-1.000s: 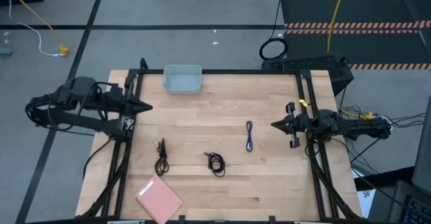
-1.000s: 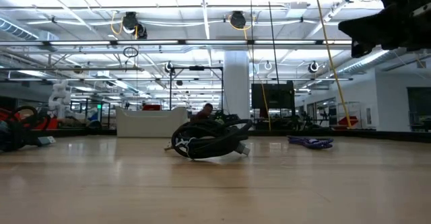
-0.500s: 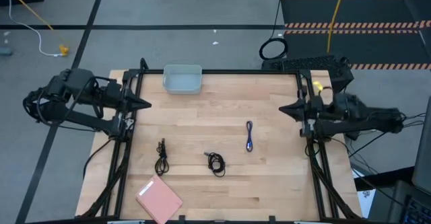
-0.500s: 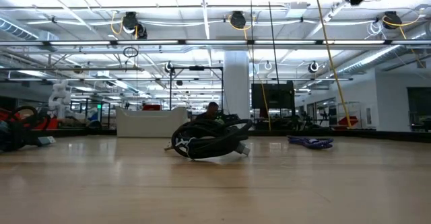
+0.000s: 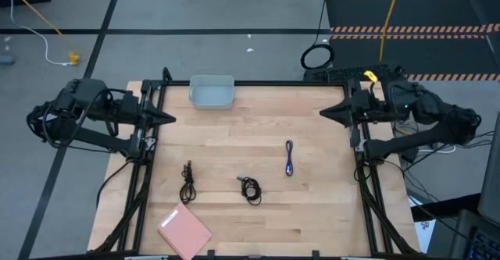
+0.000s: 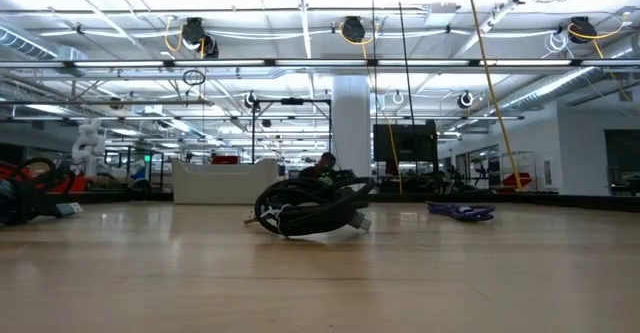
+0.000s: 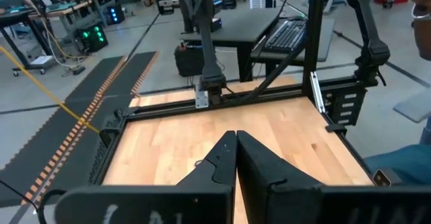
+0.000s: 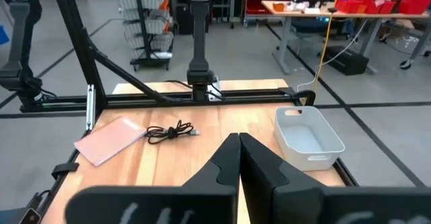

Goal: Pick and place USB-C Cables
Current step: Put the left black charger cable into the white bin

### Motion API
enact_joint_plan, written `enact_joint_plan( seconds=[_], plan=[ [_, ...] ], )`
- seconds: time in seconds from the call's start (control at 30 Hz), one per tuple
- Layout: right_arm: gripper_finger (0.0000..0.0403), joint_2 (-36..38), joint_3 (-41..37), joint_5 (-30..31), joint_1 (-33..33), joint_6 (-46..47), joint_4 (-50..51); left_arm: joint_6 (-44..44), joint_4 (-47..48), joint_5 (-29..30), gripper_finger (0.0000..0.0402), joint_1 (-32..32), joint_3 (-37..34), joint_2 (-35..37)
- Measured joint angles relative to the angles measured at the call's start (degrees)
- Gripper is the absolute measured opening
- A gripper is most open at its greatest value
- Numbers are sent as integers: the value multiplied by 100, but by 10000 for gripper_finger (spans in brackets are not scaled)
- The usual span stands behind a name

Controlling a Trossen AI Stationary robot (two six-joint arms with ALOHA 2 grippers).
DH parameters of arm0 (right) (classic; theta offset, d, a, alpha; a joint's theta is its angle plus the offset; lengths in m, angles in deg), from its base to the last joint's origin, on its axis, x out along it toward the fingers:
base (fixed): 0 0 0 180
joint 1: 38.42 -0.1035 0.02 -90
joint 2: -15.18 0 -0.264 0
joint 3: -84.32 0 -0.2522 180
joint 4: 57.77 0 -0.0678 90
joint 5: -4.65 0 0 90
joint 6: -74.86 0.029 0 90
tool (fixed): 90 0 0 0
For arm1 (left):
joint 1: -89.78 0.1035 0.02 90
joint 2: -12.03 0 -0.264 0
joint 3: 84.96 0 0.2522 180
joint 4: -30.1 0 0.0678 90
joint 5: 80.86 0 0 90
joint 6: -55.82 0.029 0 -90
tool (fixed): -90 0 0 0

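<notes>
Wooden counter (image 5: 312, 213) carries three USB-C cables: one black cable (image 5: 187, 182) near the left side, a second black cable (image 5: 250, 188) coiled at the middle, and a purple-blue cable (image 5: 289, 158) lying straight to its right. One pink pad (image 5: 184, 232) sits at the near edge and one grey tray (image 5: 212, 91) at the far edge. Since half a second ago the right end effector (image 5: 326, 112) has swung toward the far edge of the counter, fingers pressed together, holding nothing. The left end effector (image 5: 168, 120) has barely moved at the left rail, likewise closed and empty.
</notes>
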Motion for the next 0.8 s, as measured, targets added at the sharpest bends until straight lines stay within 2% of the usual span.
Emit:
enact_joint_plan(
  seconds=[0.2, 0.37, 0.57, 0.8],
  plan=[
    [0, -423, 801, -3, 1, -115, 263, -4, -303, -2, 20, 0, 0, 0],
    [0, -545, 912, -5, 0, -32, 390, -20, -306, -2, 21, 0, 0, -6],
    [0, -556, 596, -5, 1, 65, 279, -162, -121, -10, 21, 0, 0, -127],
    [0, -554, -115, -5, -2, 26, -112, -651, 950, -111, 21, -213, 0, -590]
  ],
)
